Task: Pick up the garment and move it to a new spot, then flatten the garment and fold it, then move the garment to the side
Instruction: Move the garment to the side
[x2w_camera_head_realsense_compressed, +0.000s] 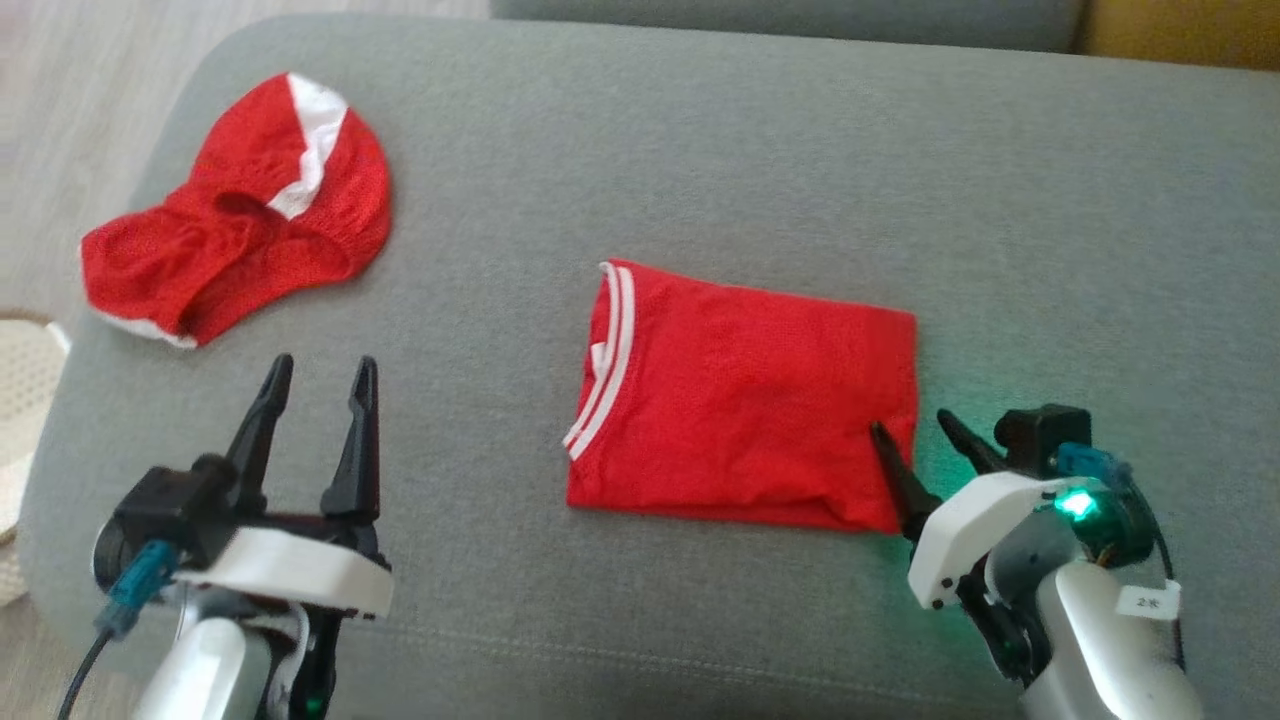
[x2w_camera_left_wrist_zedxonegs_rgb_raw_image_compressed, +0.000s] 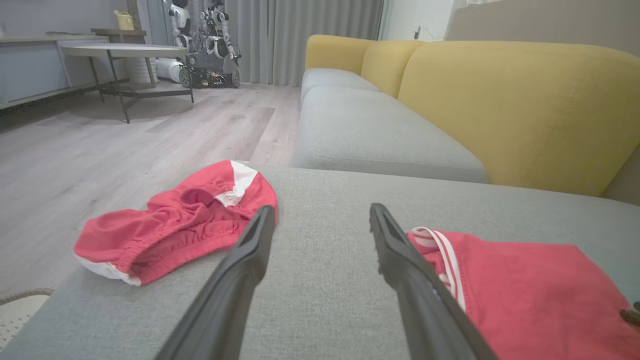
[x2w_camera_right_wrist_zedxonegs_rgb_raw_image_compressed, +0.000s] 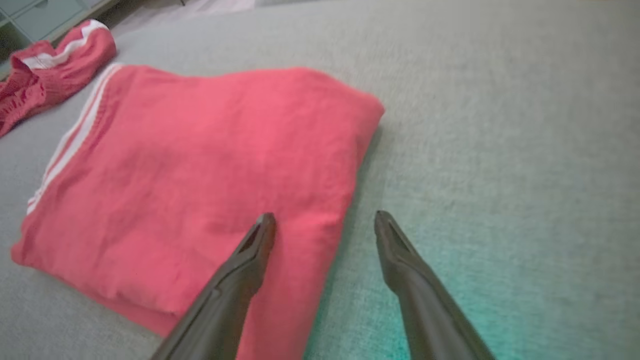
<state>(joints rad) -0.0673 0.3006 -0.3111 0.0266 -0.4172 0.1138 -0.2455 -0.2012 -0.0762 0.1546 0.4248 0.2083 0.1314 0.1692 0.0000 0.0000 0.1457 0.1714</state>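
Head view: the folded shirt (x2w_camera_head_realsense_compressed: 740, 400) is lying mid-cushion (x2w_camera_head_realsense_compressed: 700, 130), with the crumpled shorts (x2w_camera_head_realsense_compressed: 240, 210) well apart at the far left. You are risking the fold here. A one-corner pinch would probably be lifting only the top layers, and the stack would be opening out on the way aside. The right gripper (x2w_camera_head_realsense_compressed: 908, 422) is standing spread at the shirt's near right corner, holding nothing. The left gripper (x2w_camera_head_realsense_compressed: 325, 362) is hovering spread and empty.

Left wrist view: the left gripper (x2w_camera_left_wrist_zedxonegs_rgb_raw_image_compressed: 321, 209) is pointing at bare cushion between the shorts (x2w_camera_left_wrist_zedxonegs_rgb_raw_image_compressed: 175, 225) and the shirt (x2w_camera_left_wrist_zedxonegs_rgb_raw_image_compressed: 540, 295). Any drift leftward would be snagging the shorts.

Right wrist view: the right gripper (x2w_camera_right_wrist_zedxonegs_rgb_raw_image_compressed: 325, 216) is straddling the edge of the shirt (x2w_camera_right_wrist_zedxonegs_rgb_raw_image_compressed: 200, 165), one finger over cloth, the other over cushion. Contact I cannot tell. Closing shallow here would be bunching that edge.
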